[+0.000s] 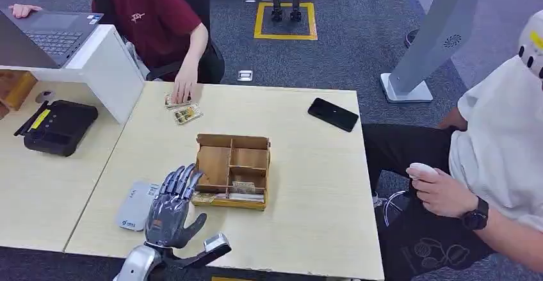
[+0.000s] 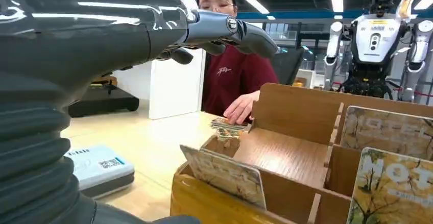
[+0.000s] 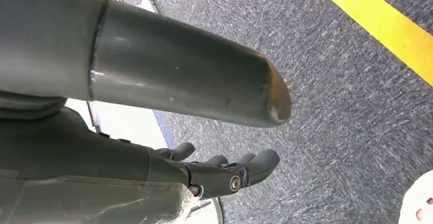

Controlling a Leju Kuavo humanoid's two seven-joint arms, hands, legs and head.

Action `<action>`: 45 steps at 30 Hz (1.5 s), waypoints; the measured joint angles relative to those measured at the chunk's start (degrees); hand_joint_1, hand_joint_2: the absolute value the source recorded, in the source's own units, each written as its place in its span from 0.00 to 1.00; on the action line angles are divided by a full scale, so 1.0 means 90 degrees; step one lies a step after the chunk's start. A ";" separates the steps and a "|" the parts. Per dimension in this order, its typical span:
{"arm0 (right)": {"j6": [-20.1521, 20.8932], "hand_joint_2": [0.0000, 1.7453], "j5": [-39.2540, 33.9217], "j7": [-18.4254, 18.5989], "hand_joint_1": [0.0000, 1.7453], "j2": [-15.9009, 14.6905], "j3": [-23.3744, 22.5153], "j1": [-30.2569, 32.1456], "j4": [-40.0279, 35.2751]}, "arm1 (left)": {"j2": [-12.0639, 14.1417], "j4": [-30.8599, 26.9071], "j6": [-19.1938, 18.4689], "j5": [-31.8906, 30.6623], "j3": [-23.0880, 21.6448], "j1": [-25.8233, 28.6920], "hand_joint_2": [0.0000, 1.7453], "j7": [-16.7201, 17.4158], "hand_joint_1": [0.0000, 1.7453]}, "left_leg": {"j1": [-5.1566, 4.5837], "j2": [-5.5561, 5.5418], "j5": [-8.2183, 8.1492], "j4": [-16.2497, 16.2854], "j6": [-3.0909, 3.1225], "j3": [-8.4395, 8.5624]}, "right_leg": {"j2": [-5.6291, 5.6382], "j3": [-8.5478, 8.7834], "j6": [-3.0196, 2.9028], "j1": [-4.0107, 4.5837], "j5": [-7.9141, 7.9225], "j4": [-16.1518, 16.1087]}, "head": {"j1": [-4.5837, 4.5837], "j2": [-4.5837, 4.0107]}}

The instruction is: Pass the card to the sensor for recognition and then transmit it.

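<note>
While hovering beside the wooden box [image 1: 232, 169], left hand [image 1: 170, 205] fingers spread, holding nothing.

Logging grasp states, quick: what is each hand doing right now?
Left hand: open, holding nothing, over the table.
Right hand: open, holding nothing.

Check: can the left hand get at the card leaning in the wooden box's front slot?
Probably yes. The left hand, open, hovers just beside the wooden box, and the card leans at the near edge with nothing over it.
</note>
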 joint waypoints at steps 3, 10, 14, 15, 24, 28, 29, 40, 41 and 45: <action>0.0007 0.00 0.0019 0.0000 0.00 0.0002 0.0000 -0.0003 0.0000 | -0.0044 0.0058 -0.0002 0.0065 0.0000 -0.0055 1.00 -0.0029 0.00 | 0.0000 0.0000 0.0000 0.0000 0.0000 0.0000 | 0.0000 0.0000 0.0000 0.0000 0.0000 0.0000 | -0.0002 0.0000; 0.0017 0.00 0.0056 0.0002 0.00 0.0005 0.0000 -0.0008 -0.0002 | -0.0117 0.0146 -0.0012 0.0160 0.0000 -0.0096 1.00 -0.0083 0.00 | 0.0000 0.0000 0.0000 0.0000 0.0000 -0.0001 | 0.0001 0.0000 0.0000 0.0000 0.0000 0.0000 | 0.0000 0.0000; 0.0024 0.00 0.0102 0.0015 0.00 0.0005 0.0000 -0.0016 -0.0010 | -0.0146 0.0228 -0.0039 0.0189 0.0000 -0.0117 1.00 -0.0102 0.00 | 0.0000 0.0000 0.0000 0.0000 0.0000 -0.0001 | 0.0001 0.0000 0.0000 0.0000 0.0000 0.0000 | 0.0000 0.0000; 0.0024 0.00 0.0102 0.0015 0.00 0.0005 0.0000 -0.0019 -0.0010 | -0.0155 0.0236 -0.0048 0.0192 0.0000 -0.0118 1.00 -0.0109 0.00 | 0.0000 0.0000 0.0000 0.0000 0.0000 0.0000 | 0.0001 0.0000 0.0000 0.0000 0.0000 0.0000 | 0.0000 0.0000; 0.0024 0.00 0.0109 0.0015 0.00 0.0019 0.0000 -0.0038 -0.0010 | -0.0206 0.0349 -0.0041 0.0257 0.0000 -0.0130 1.00 -0.0150 0.00 | 0.0000 0.0000 0.0000 0.0000 0.0000 -0.0001 | 0.0001 0.0000 0.0000 0.0000 0.0000 0.0000 | 0.0000 0.0000; 0.0024 0.00 0.0114 0.0015 0.00 0.0022 0.0000 -0.0041 -0.0010 | -0.0221 0.0393 -0.0034 0.0243 0.0000 -0.0131 1.00 -0.0148 0.00 | 0.0000 0.0000 0.0000 0.0000 0.0000 0.0000 | 0.0001 0.0000 0.0000 0.0000 0.0000 0.0000 | 0.0000 0.0000; 0.0024 0.00 0.0114 0.0015 0.00 0.0022 -0.0002 -0.0041 -0.0010 | -0.0218 0.0408 -0.0027 0.0223 0.0000 -0.0133 1.00 -0.0148 0.00 | 0.0000 0.0000 0.0000 0.0000 0.0000 0.0000 | 0.0001 0.0000 0.0000 0.0000 0.0000 0.0000 | 0.0000 0.0000; 0.0024 0.00 0.0119 -0.0002 0.00 0.0032 -0.0010 -0.0041 -0.0010 | -0.0218 0.0495 0.0005 0.0160 0.0010 -0.0142 1.00 -0.0092 1.00 | 0.0000 0.0000 0.0000 0.0000 0.0000 0.0000 | 0.0001 0.0000 0.0000 0.0000 0.0000 0.0000 | 0.0000 0.0000; 0.0024 0.00 0.0119 -0.0002 0.00 0.0032 -0.0010 -0.0042 -0.0010 | -0.0218 0.0503 0.0000 0.0153 0.0010 -0.0143 1.00 -0.0092 1.00 | 0.0000 0.0000 0.0000 0.0000 0.0000 0.0000 | 0.0001 0.0000 0.0000 0.0000 0.0000 0.0000 | 0.0000 0.0000; 0.0024 0.00 0.0119 -0.0002 0.00 0.0032 -0.0012 -0.0042 -0.0010 | -0.0218 0.0556 -0.0012 0.0141 0.0015 -0.0145 1.00 -0.0092 1.00 | 0.0000 0.0000 0.0000 0.0000 0.0000 0.0000 | 0.0001 0.0000 0.0000 0.0000 0.0000 0.0000 | 0.0000 0.0000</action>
